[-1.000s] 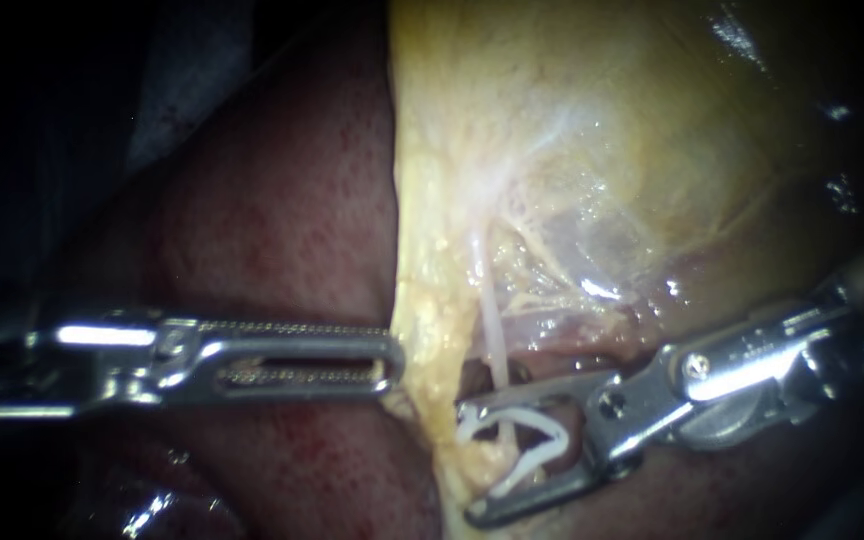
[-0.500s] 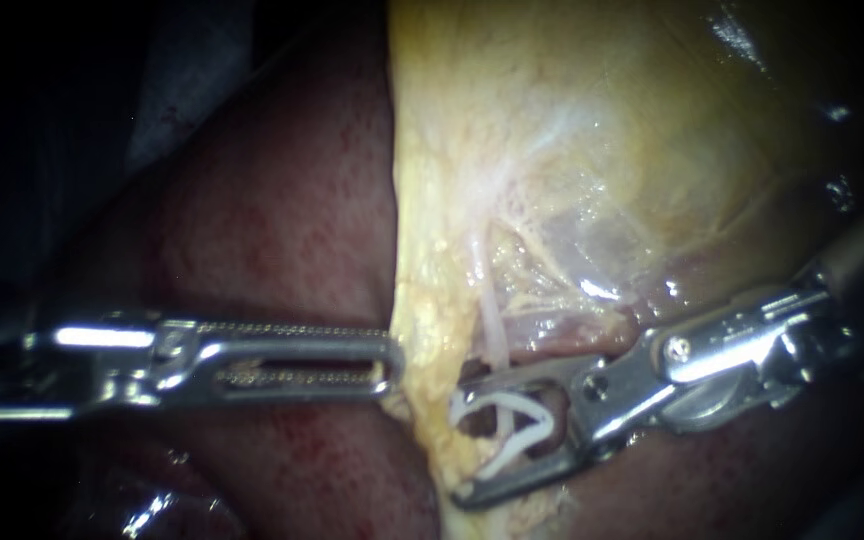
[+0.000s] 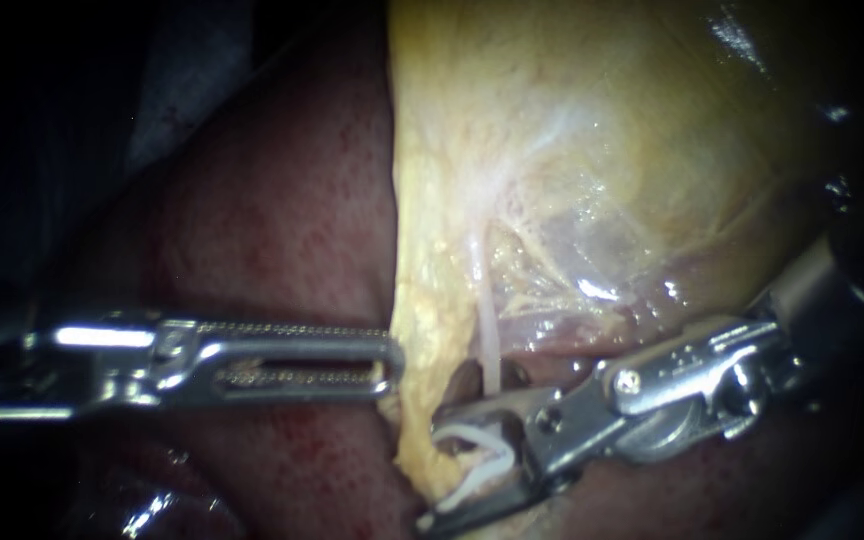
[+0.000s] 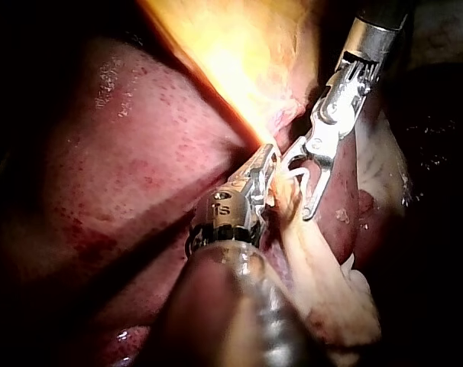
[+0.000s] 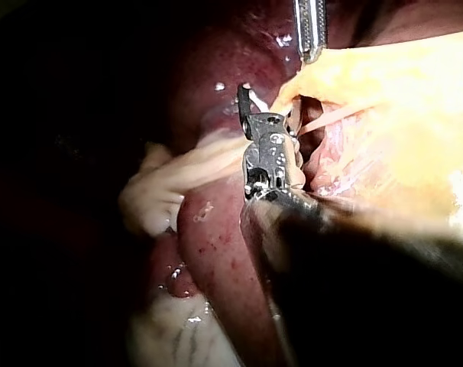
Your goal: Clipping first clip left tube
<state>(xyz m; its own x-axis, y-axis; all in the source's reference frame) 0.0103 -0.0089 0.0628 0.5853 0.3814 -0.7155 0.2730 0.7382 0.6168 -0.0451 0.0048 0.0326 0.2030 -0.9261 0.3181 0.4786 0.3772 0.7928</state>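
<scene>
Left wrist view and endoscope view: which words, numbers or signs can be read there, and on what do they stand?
No text can be read.
Left instrument: a small mark on its metal wrist, too blurred to read.
Right instrument: faint marks on its metal, too blurred to read.
Liver, tube, clip: no text.

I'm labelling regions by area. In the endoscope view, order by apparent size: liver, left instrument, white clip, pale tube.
1. liver, largest by far
2. left instrument
3. clip and tube: too close to rank; the tube is longer and thinner, the clip wider.
</scene>
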